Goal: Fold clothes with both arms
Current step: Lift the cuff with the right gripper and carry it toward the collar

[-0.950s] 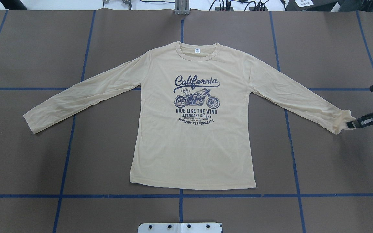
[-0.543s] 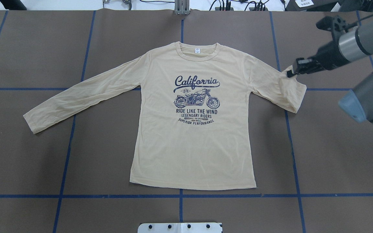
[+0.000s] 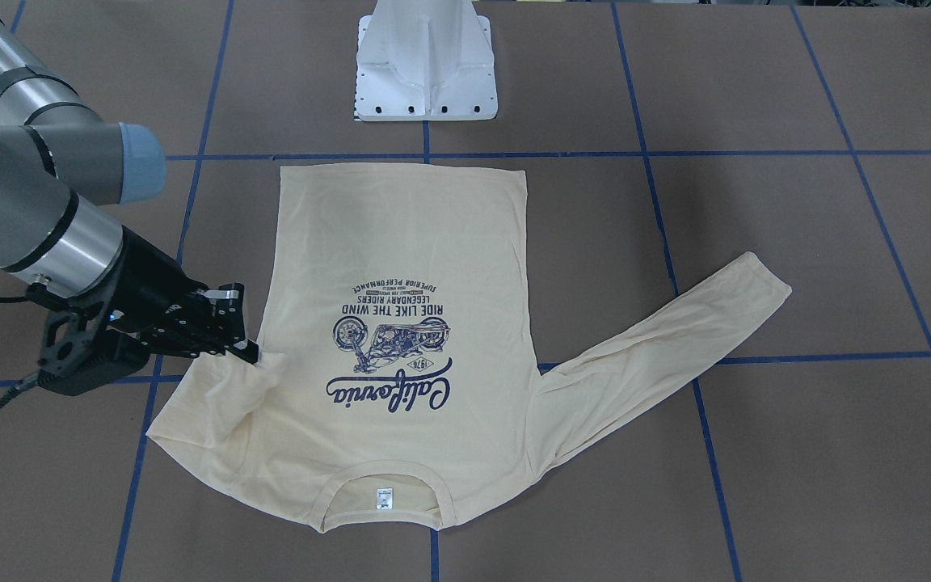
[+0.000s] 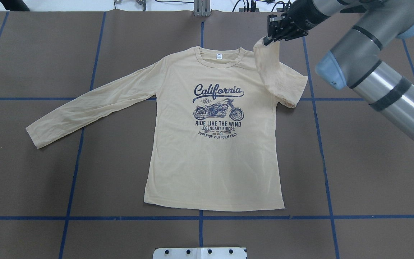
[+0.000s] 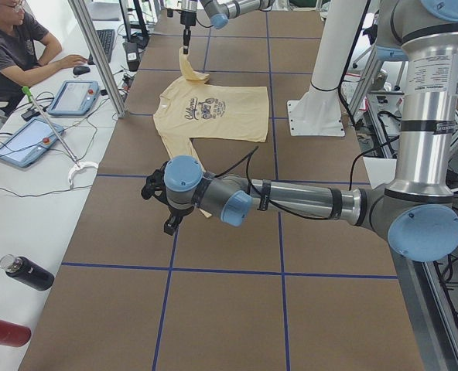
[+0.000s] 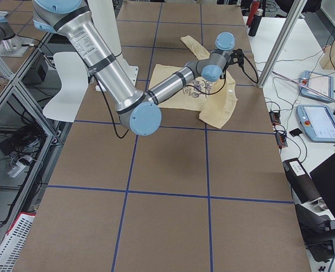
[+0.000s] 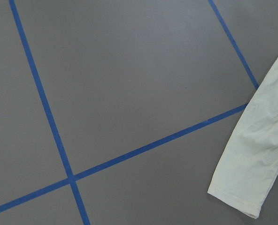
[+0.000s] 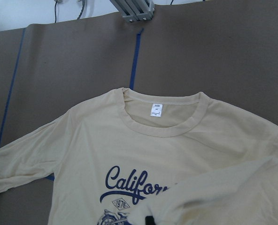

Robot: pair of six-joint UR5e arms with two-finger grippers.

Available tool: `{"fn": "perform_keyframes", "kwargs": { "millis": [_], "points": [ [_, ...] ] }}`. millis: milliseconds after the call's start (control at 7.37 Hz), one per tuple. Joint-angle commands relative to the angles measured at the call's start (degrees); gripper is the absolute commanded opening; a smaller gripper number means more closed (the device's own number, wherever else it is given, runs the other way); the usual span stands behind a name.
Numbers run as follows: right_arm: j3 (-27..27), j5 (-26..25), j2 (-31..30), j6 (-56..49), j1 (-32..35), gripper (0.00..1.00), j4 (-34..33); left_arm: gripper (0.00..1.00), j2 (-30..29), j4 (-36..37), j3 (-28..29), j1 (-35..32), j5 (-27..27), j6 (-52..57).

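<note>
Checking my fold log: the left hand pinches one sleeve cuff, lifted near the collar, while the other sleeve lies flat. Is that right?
Not quite: the right hand, not the left, pinches the sleeve cuff near the collar; the overhead view shows it. The other sleeve lies flat.

The shirt [image 4: 214, 162] is pale cream-yellow, with a navy "California" motorcycle print [image 4: 218, 111] and a small white label [image 4: 219, 56]. The table [image 4: 372, 172] is brown, crossed by a grid of blue tape [image 4: 84, 217]. The right arm [image 4: 397, 100] is grey and silver with light-blue caps [image 4: 327, 72]; its end effector [image 4: 266, 40] is black. The base [image 3: 425, 65] is white.
</note>
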Motion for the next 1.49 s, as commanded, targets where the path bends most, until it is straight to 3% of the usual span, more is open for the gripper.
{"fn": "perform_keyframes", "kwargs": {
  "millis": [0, 543, 814, 1357],
  "points": [
    [-7.2, -5.5, 8.5, 0.3, -4.6, 0.0, 0.1, 0.99, 0.0, 0.1, 0.2, 0.0, 0.0, 0.0],
    [-11.4, -11.1, 14.3, 0.2, -7.4, 0.0, 0.4, 0.99, 0.1, 0.2, 0.3, 0.0, 0.0, 0.0],
    [-11.9, -16.0, 14.3, 0.2, -11.1, 0.0, 0.4, 0.99, 0.1, 0.2, 0.3, 0.0, 0.0, -0.1],
    [-16.0, -18.6, 14.7, -0.1, -16.6, 0.0, 0.7, 0.99, 0.1, 0.2, 0.3, 0.0, 0.0, -0.3]
  ]
}}
